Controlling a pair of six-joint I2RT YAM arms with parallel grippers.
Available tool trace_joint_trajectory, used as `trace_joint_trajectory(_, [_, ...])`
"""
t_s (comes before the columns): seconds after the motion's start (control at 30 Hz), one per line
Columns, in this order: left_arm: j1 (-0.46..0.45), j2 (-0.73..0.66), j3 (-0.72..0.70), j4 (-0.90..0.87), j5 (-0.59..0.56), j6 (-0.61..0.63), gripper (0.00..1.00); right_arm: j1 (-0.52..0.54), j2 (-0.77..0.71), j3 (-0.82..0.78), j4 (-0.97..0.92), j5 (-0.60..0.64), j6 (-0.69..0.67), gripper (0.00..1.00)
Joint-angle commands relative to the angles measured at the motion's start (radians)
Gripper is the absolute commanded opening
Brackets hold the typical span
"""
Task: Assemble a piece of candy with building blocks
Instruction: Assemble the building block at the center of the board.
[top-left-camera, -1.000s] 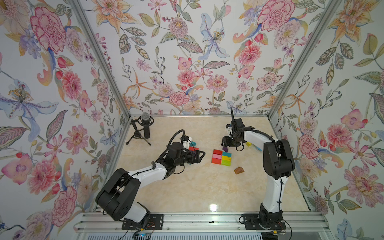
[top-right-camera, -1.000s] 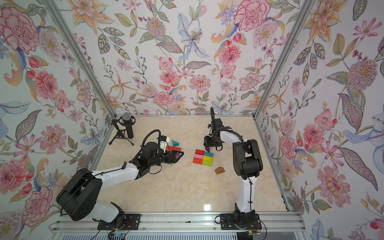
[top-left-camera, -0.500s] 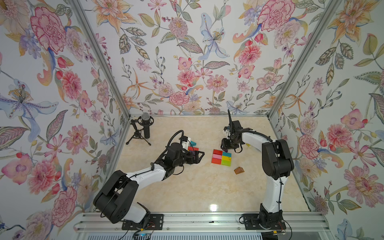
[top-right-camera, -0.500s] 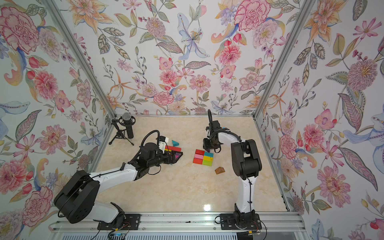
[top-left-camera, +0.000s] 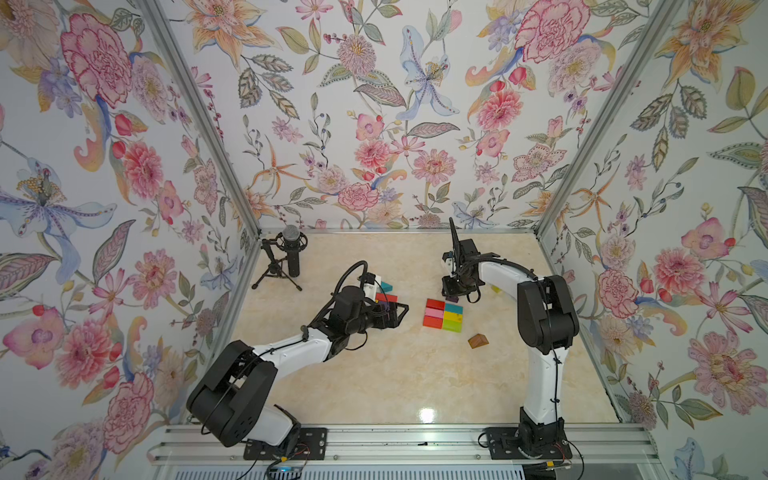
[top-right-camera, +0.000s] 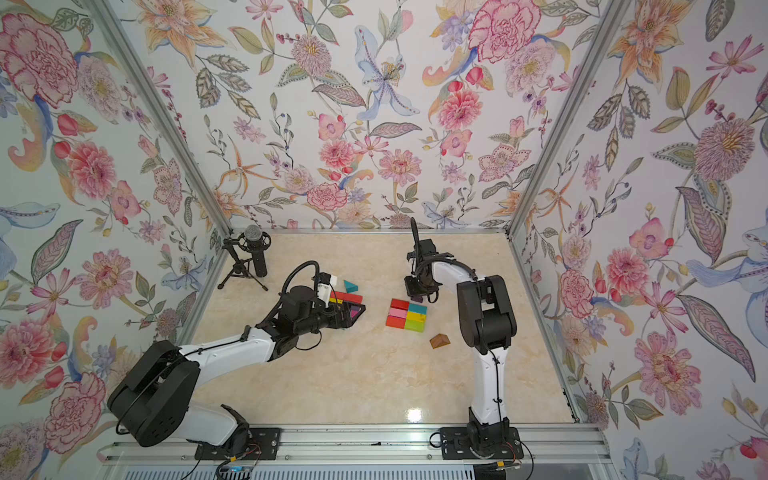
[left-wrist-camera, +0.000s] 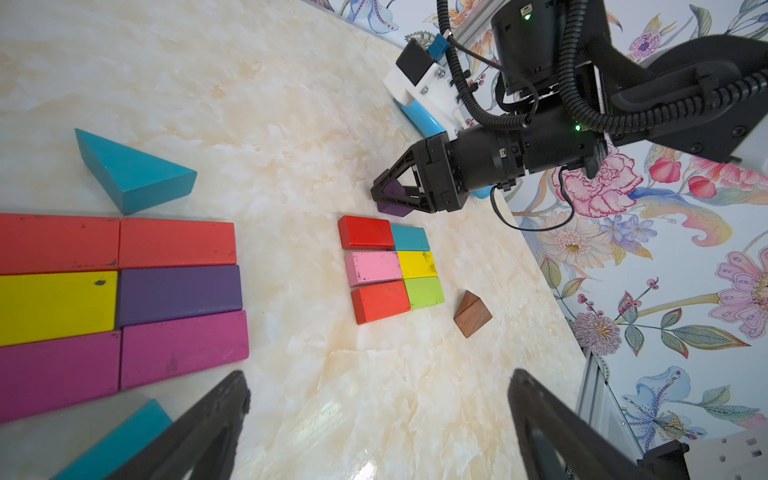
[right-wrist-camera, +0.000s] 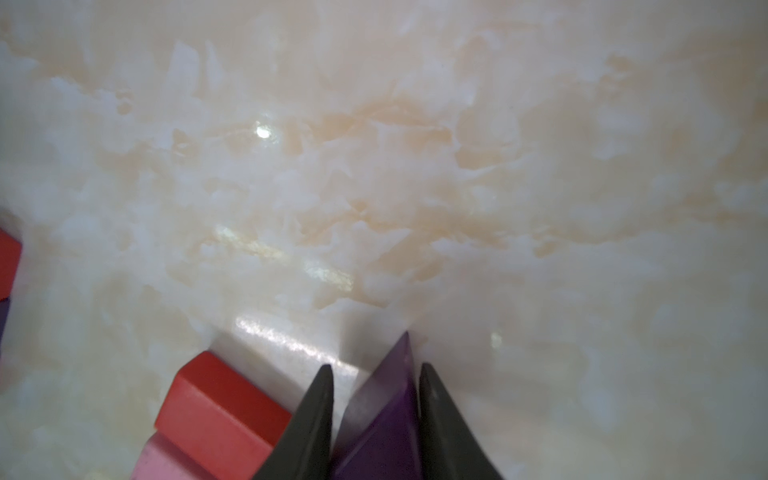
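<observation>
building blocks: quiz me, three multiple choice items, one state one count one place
1. The right gripper is: a) open b) shut on the purple wedge c) shut on nothing
2. The small grid holds: a) three bricks b) four c) six
3. The brown wedge lies: a) on the table, apart from the grid, nearest the green brick b) atop the grid c) flush against it
Answers: 1 b, its jaws pinch the wedge in the right wrist view; 2 c, two columns of three; 3 a, bare table shows between them.
</observation>
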Motion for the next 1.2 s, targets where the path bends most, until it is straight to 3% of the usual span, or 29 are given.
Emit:
trace_joint_trajectory(0.0, [0.013,-0.005,-0.013,0.011,-0.022,0.005,0.98,0.008,0.028,0.035,-0.038,0.015,-0.065,0.31])
trace_joint_trajectory(0.57, [0.016,0.015,-0.029,0.043,-0.014,-0.007,0.99,0.066,0.053,0.095,-0.048,0.075,-0.234,0.28])
trace_joint_trajectory(0.8, [0.016,0.018,-0.035,0.063,-0.01,-0.013,0.99,0.062,0.035,0.116,-0.068,0.115,-0.257,0.37])
trace_joint_trajectory(0.97, [0.017,0.018,-0.028,0.061,-0.008,-0.011,0.98,0.056,0.027,0.145,-0.069,0.039,-0.217,0.55])
trace_joint_trajectory(1.17, [0.017,0.009,-0.031,0.053,-0.01,-0.009,0.99,0.028,0.039,0.193,-0.072,-0.032,-0.142,0.55])
